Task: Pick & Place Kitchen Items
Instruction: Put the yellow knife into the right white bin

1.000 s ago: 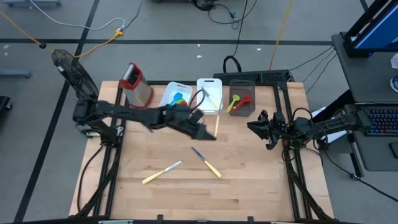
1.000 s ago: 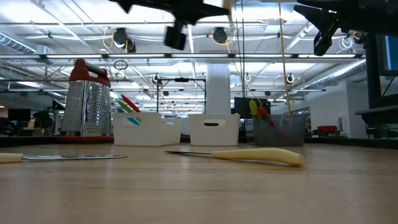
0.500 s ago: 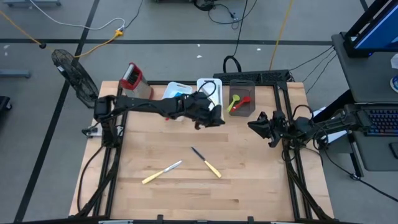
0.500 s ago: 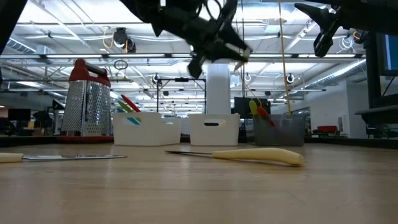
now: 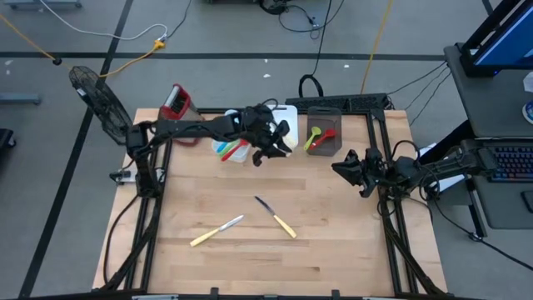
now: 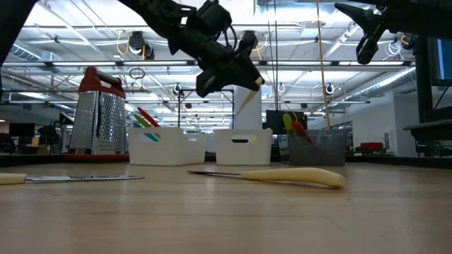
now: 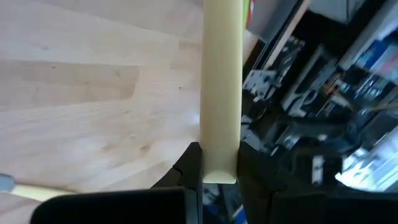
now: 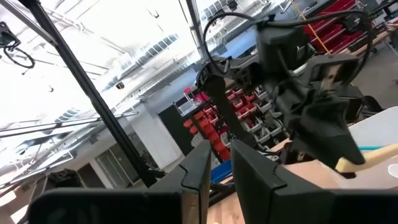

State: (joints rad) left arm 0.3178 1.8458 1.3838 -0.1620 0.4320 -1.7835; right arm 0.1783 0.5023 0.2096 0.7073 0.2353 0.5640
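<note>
high view: the left gripper [image 5: 268, 150] hangs over the white bins [image 5: 283, 133] at the back of the wooden table [image 5: 333, 242], next to the dark grey bin [image 5: 323, 125] that holds a green spoon [image 5: 314, 137] and a red spoon [image 5: 326, 133]. two pale-handled knives [image 5: 276, 217] (one more [image 5: 216, 231] to its left) lie flat mid-table, apart from each other. the right gripper [image 5: 345, 171] waits at the table's right edge.

low view: the left gripper [image 6: 244, 79] hangs in the air above the middle white bin [image 6: 244, 147], and a pale yellow handle [image 6: 246, 99] slants down from its jaws. the box grater [image 6: 100, 116] stands upright at the left.

left wrist view: the fingers [image 7: 186, 171] are clamped on the yellow handle [image 7: 222, 87], which runs straight away from them.

right wrist view: the right gripper's fingers [image 8: 198, 168] sit nearly together with nothing between them.
</note>
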